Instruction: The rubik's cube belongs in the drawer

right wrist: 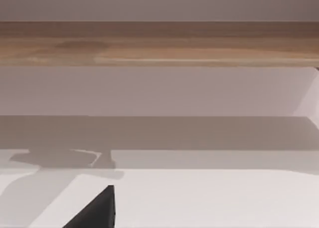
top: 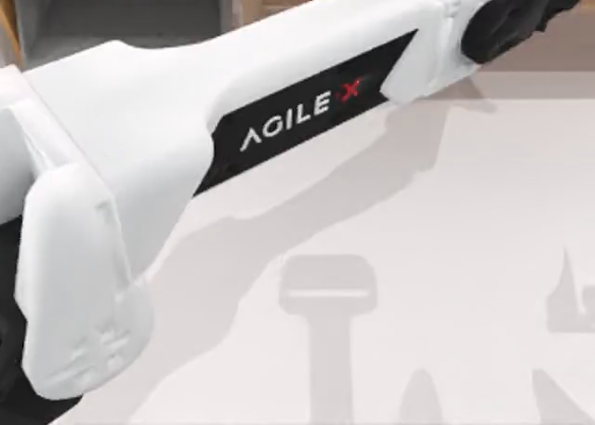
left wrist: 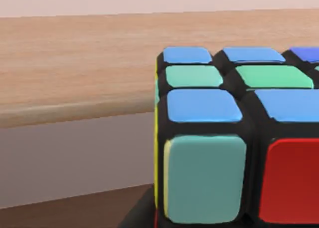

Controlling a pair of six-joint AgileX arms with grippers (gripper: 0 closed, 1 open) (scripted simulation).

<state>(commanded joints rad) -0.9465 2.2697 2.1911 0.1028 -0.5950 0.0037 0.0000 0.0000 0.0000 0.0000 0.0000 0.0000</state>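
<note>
Cube (left wrist: 234, 138): right up against my left wrist camera, so I judge it carried by the left end effector; I cannot tell how that end effector is set.
Wooden edge (left wrist: 75, 108): just beyond the cube, grey wall below it; likely the drawer, approached for the drop.
Left arm (top: 186, 155): stretched across the desk (top: 446, 220) toward the far side.
Right arm: parked, facing a wooden rail (right wrist: 159, 43).

Left arm (top: 139, 155): smooth white plastic shell, faint sheen, glossy black strip with AgileX lettering, matt black part at upper right of top view. Table (top: 446, 220): matt, pale, smooth. Rubik's cube (left wrist: 234, 138): smooth plastic-looking stickers on black grid. Wooden panel (left wrist: 75, 63): light tan, fine grain, satin. Wooden edge (right wrist: 159, 43): same grain, matt.
</note>
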